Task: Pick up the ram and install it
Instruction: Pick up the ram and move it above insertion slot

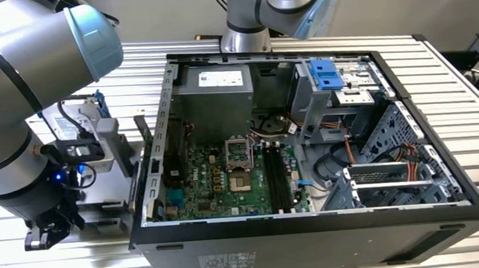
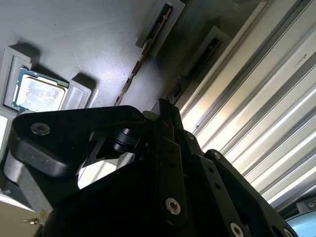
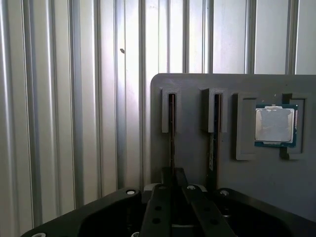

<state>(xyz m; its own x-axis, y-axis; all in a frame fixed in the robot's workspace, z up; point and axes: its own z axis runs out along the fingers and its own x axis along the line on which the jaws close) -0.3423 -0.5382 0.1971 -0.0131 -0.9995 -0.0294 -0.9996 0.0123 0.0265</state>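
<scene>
**Item.** The ram (image 3: 172, 123), a long, thin, dark green circuit-board stick, stands on edge in 1 of 2 narrow pockets of a flat grey plastic tray (image 3: 192, 148). It lies directly below the black gripper (image 3: 173, 174) and in line with it. It is not yet lifted.

**End effector.** The gripper sits low over the middle of the ram. It is set fully closed, but I cannot tell whether it touches the stick.

**Surroundings.** A second stick (image 3: 216, 123) of the same kind occupies the neighbouring pocket, just beside the gripper's line. A square silver processor (image 3: 275, 125) rests in a recess further out on that side. The open black computer case (image 1: 313, 225) stands well apart from the gripper, with the long black motherboard slots (image 1: 276, 175) inside it.

**Risks.**
- A grip near 1 end may tilt the ram and bind it in the pocket, which could lift the tray with it.
- A sideways drift could foul the second stick.
- A skewed hold would misalign the ram at the slots, and the case wall could obstruct the descent.
</scene>
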